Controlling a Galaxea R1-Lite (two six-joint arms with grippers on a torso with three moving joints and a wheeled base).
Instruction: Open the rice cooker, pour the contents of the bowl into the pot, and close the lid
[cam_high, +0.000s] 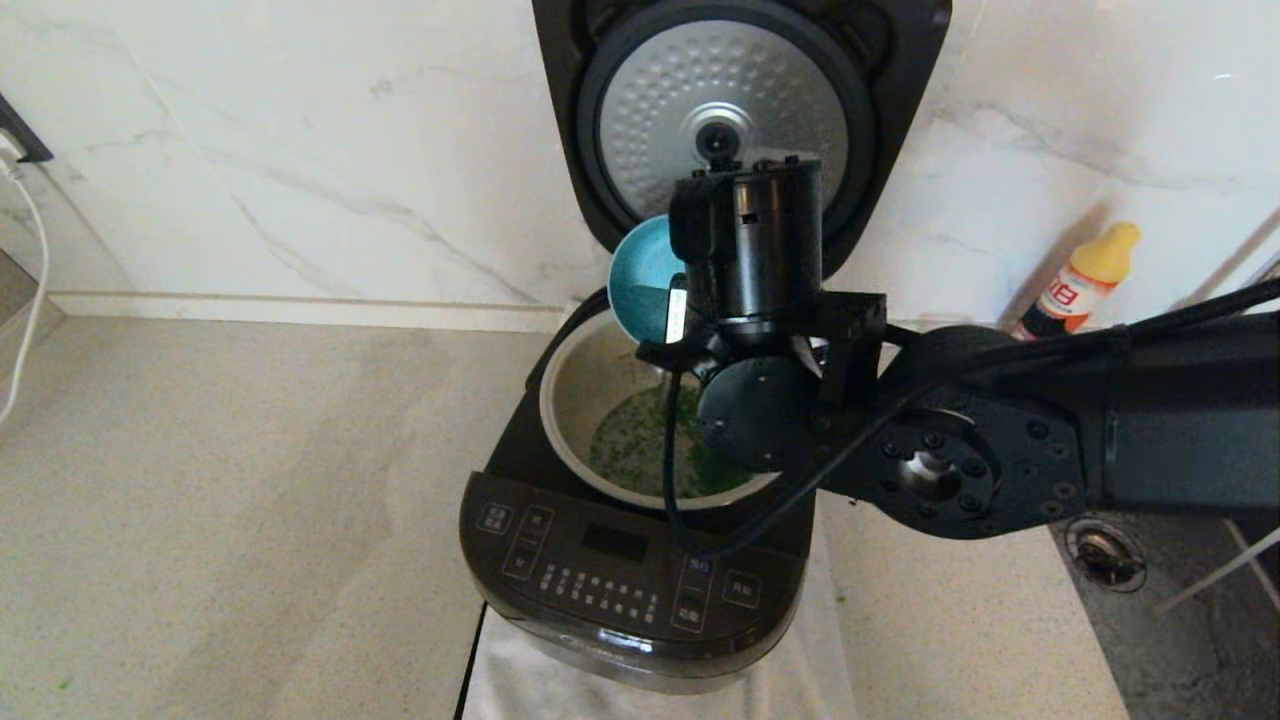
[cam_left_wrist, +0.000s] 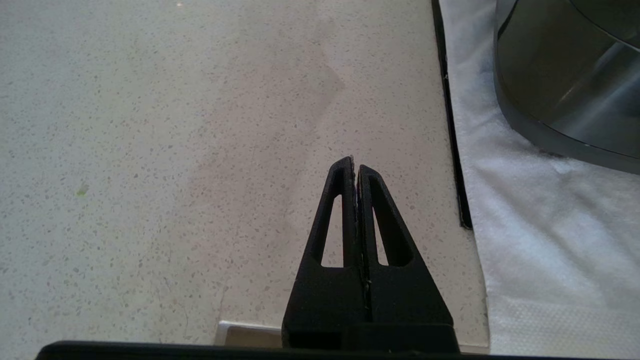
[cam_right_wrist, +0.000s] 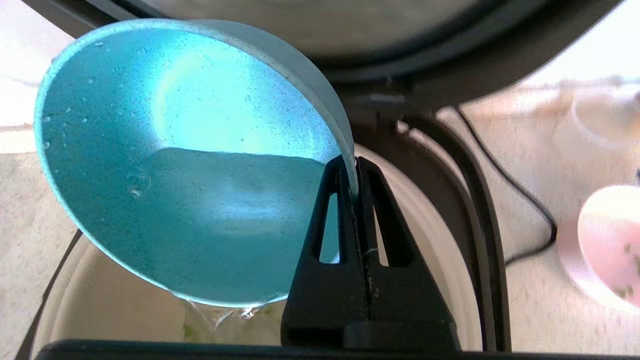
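Note:
The black rice cooker (cam_high: 620, 570) stands with its lid (cam_high: 720, 110) raised, the dimpled silver underside showing. In the cream pot (cam_high: 560, 400) lie green bits (cam_high: 630, 450) in water. My right gripper (cam_right_wrist: 354, 165) is shut on the rim of a blue bowl (cam_right_wrist: 175, 165), tilted over the pot (cam_right_wrist: 430, 225); water (cam_right_wrist: 215, 312) runs off its low edge. The pale-pink bowl (cam_right_wrist: 600, 250) sits on the counter beside the cooker with a few green specks inside. My left gripper (cam_left_wrist: 354, 162) is shut on nothing, low over the counter beside the cooker's base (cam_left_wrist: 565, 85).
A white cloth (cam_left_wrist: 550, 240) lies under the cooker. A yellow-capped bottle (cam_high: 1080, 280) leans at the marble wall on the right, near a sink drain (cam_high: 1105, 555). The cooker's black cord (cam_right_wrist: 525, 200) trails behind it. A white cable (cam_high: 30, 280) hangs at far left.

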